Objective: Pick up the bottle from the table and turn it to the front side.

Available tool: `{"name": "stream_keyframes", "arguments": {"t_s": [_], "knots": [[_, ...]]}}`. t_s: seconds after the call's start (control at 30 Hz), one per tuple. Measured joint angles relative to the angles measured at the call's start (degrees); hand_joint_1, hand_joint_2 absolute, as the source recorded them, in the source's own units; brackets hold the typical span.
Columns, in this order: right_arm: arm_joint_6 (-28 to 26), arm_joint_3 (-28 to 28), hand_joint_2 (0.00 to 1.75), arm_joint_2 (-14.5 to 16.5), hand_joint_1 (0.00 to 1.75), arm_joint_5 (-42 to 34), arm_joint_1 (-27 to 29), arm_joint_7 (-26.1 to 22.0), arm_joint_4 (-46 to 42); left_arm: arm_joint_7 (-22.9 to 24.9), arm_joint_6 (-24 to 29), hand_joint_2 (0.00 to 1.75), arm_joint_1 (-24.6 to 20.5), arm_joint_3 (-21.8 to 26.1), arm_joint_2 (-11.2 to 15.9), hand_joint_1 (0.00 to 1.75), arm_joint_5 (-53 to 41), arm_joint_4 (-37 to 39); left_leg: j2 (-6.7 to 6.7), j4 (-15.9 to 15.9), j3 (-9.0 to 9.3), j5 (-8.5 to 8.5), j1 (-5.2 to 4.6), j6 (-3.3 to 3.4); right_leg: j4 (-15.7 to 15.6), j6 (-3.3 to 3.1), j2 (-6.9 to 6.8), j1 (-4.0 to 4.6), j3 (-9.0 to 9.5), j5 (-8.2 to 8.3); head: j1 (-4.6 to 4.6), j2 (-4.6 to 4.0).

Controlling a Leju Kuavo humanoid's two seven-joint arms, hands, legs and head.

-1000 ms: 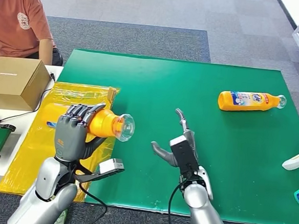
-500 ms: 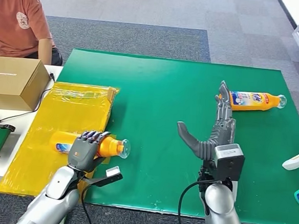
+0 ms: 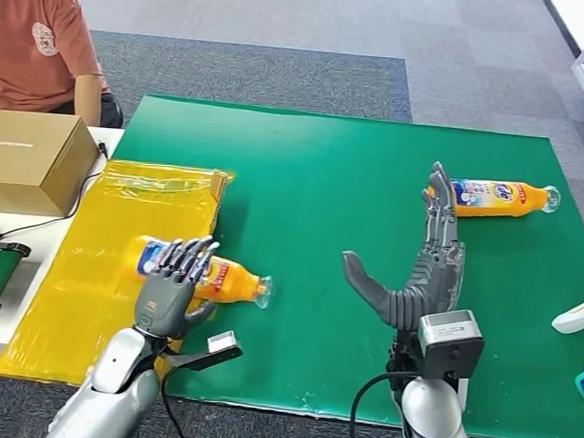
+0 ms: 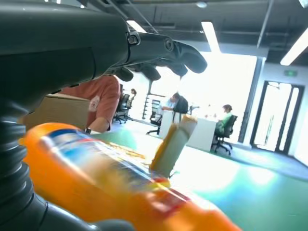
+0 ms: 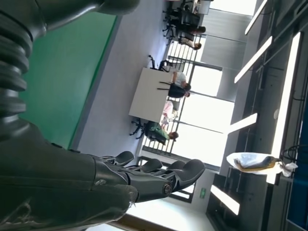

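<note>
Now the left hand has set its bottle label-up on the yellow sheet, fingers spreading off it. Right hand, spread wide, is held up above the worktop.

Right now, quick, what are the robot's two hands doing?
Left hand: open, fingers spread over the near bottle, which lies on the yellow sheet.
Right hand: open, holding nothing.
</note>
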Motion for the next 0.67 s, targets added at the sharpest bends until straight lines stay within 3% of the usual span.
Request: {"name": "stream_keyframes", "arguments": {"t_s": [0.13,0.27,0.4,0.53,0.67], "knots": [[0.32,0.60,1.75,-0.79,0.00,0.61,0.06,0.64,0.35,-7.54,0.04,0.00,2.21,7.18,-4.06,0.00,1.87,-5.22,0.00,0.00,-0.01,-0.02,-0.01,0.01,-0.01,0.00,-0.01,-0.01,0.00,0.00,0.00,-0.01],[0.34,0.89,1.75,-1.41,0.00,1.35,0.08,0.96,0.54,-10.78,0.04,0.00,4.04,11.18,-6.84,0.00,5.27,-9.16,0.00,0.00,0.00,-0.02,-0.01,0.01,-0.01,0.00,-0.02,0.00,0.00,0.00,-0.01,0.01],[0.20,0.88,1.75,-1.76,0.00,2.98,0.67,1.96,0.49,-10.22,0.04,0.00,6.87,10.80,-8.10,0.00,15.69,-14.52,0.00,0.00,0.01,-0.01,0.00,0.01,-0.01,0.00,-0.01,0.01,-0.01,0.00,-0.01,-0.01],[0.13,0.79,1.75,-1.87,0.00,4.02,1.85,2.37,0.21,-7.27,-0.96,1.75,9.28,7.05,-7.41,0.00,25.59,-21.01,-0.05,0.00,0.00,-0.02,0.00,0.01,-0.01,0.05,-0.03,0.01,0.01,-0.04,0.01,0.00],[3.92,0.60,1.75,-2.06,0.00,0.85,3.82,1.57,-1.04,-8.80,-16.06,1.75,12.82,1.96,-4.38,0.00,55.24,-30.31,-0.03,0.00,0.00,-0.06,0.00,0.01,-0.01,0.04,-0.01,0.01,0.01,-0.07,0.00,0.00]]}}
